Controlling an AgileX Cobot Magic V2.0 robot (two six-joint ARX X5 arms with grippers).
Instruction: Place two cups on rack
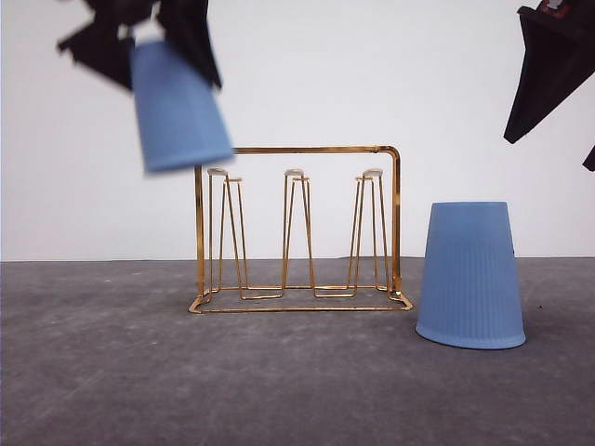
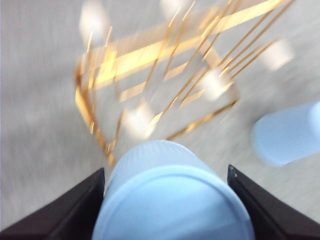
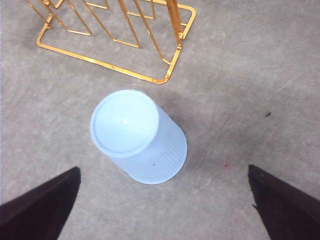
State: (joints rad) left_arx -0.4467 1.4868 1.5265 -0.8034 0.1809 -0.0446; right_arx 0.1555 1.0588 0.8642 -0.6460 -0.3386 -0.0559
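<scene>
1. On the left, the left gripper (image 1: 153, 37) has its fingers clamped on one light blue cup (image 1: 179, 107), held upside down in the air with the mouth facing down, above and just left of the rack's left end; this looks like a carry meant to bring the open mouth over a peg

2. In the middle, the gold wire rack (image 1: 297, 230) stands on the grey counter (image 1: 186, 381), and its white-tipped pegs (image 1: 295, 173) are all bare, so by my reading neither cup is placed yet

3. On the right, the second cup (image 1: 470, 276) stands upside down on the counter just right of the rack, close to its base but apart from it; the right gripper (image 3: 162, 205) hovers above it with fingers spread wide and nothing between them

4. The front view gives the heights: the carried cup's rim sits about level with the peg tips

5. The left wrist view, blurred, shows the held cup's closed base (image 2: 172, 200) squeezed between both fingers, with the rack beyond

6. The right wrist view looks straight down on the standing cup's flat base (image 3: 125, 123) and the rack's near corner (image 3: 167, 80)
</scene>
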